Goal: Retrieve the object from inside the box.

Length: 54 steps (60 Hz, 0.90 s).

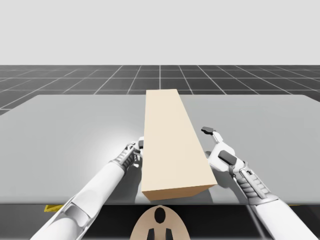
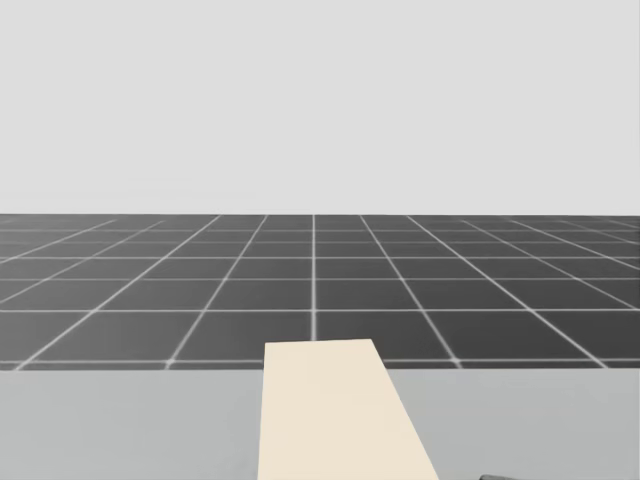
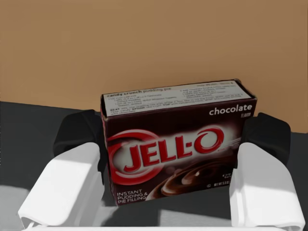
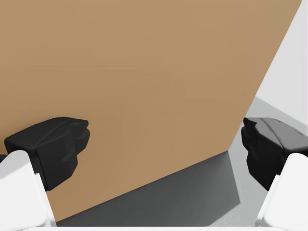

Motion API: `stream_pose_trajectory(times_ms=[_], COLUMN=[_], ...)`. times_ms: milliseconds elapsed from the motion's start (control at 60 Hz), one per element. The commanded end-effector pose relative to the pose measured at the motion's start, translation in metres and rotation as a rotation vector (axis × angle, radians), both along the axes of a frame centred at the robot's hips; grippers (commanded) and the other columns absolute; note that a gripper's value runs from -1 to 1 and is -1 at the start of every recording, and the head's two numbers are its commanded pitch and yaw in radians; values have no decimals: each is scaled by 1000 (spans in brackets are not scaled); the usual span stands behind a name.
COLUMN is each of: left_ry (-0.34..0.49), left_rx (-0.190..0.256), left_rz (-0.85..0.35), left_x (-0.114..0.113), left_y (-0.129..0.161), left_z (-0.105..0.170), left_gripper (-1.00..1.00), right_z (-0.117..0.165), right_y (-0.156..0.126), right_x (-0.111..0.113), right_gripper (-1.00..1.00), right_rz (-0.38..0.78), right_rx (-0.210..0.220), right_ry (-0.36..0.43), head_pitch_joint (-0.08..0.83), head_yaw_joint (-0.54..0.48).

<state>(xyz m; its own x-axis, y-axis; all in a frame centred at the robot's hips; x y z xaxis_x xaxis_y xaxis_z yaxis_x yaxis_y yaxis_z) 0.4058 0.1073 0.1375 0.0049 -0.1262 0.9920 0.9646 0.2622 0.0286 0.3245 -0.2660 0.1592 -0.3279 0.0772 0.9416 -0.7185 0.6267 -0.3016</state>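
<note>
A long beige box (image 1: 172,142) lies down the middle of the grey table (image 1: 65,130); its top also reaches into the head view (image 2: 335,415). My left gripper (image 1: 136,150) sits against its left side near the front. In the left wrist view that gripper (image 3: 172,132) is shut on a small dark brown box (image 3: 178,159) standing upright, both black pads touching its sides, with the beige wall (image 3: 154,43) right behind it. My right gripper (image 1: 217,145) stands open beside the beige box's right side; between its fingers (image 4: 53,147) there is only the beige wall (image 4: 144,72).
Bare grey tabletop (image 1: 270,120) stretches to both sides of the beige box. A dark gridded floor (image 2: 320,280) lies past the table's back edge.
</note>
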Motion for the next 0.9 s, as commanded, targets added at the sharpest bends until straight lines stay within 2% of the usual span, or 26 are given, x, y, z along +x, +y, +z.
stream_pose_trajectory(times_ms=[17,267,417,650,900], left_ry=[30,-18,-53,-155,-209], left_rx=[-27,-76,-109,-168,-220], left_rz=[-25,96,171,298,449], left_x=[-6,-10,-21,-53,-81], left_y=[5,71,114,179,246], left_z=[-2,16,28,56,68], left_gripper=[1000,1000,1000,1000,1000], right_z=[2,2,2,2,2], right_y=[6,6,6,5,3], right_x=[-1,0,0,1,2], right_gripper=[-1000,-1000,-1000,-1000,-1000], right_rz=[33,27,26,24,18], right_rx=[16,13,13,15,23], right_ry=[-10,-10,-9,-10,-7], head_pitch_joint=[30,30,29,26,20], head_yaw_joint=[-13,-10,-8,-5,-5])
